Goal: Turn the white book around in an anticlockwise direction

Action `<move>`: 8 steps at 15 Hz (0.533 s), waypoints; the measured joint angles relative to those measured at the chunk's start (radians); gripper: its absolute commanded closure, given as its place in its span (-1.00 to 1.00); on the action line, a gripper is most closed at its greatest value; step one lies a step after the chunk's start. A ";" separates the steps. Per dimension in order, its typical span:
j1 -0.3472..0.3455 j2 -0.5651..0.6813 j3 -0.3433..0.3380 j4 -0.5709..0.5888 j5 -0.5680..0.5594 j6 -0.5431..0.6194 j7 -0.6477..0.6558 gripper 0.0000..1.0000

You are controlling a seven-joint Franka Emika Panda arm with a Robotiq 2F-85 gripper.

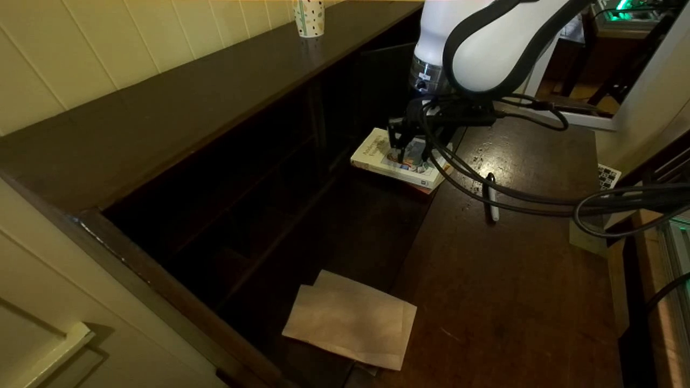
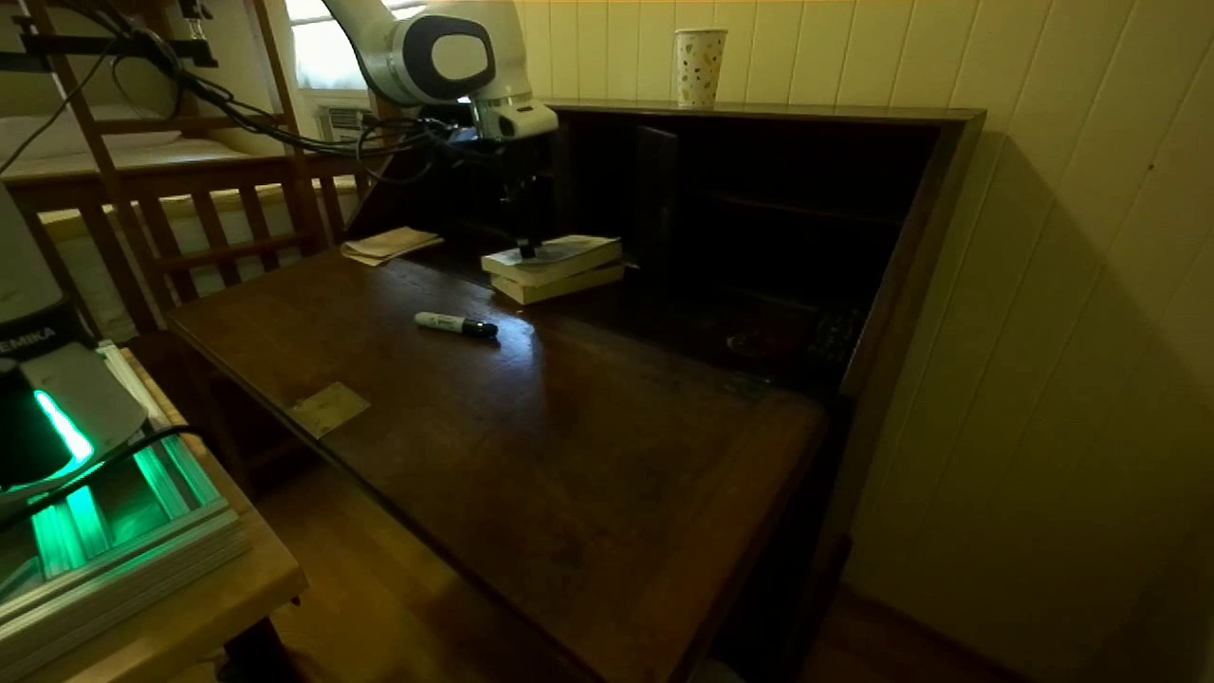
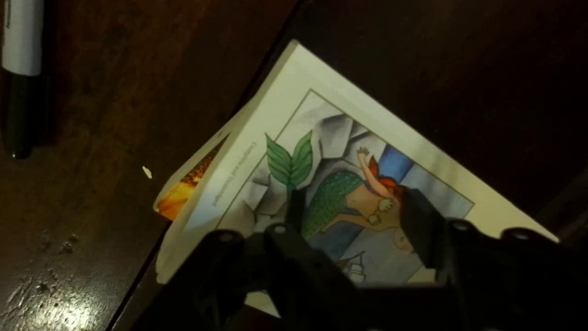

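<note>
Left to right in an exterior view, we see a tall white cup with coloured specks [image 1: 310, 20] on the dark wooden ledge [image 1: 215, 81], then flat pale-tan paper sheets [image 1: 353, 320] nearer the camera. Next, we find the thick white rectangular book with a blue-green cover picture [image 1: 388, 161] flat atop another pale-edged book [image 2: 560, 287]. Over its cover hangs the black two-fingered gripper [image 1: 414, 154], fingers apart; we cannot tell whether they touch it. Farther right, a white marker with a black cap [image 1: 492, 206] lies on the brown wooden desktop [image 1: 517, 291].
</note>
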 measured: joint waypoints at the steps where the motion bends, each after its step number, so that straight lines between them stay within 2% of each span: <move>1: 0.002 0.004 -0.004 0.004 0.000 0.000 0.000 0.65; 4: 0.004 0.012 -0.008 0.018 0.000 -0.001 -0.033 0.99; 8: 0.001 0.012 -0.002 0.028 0.006 -0.025 -0.217 1.00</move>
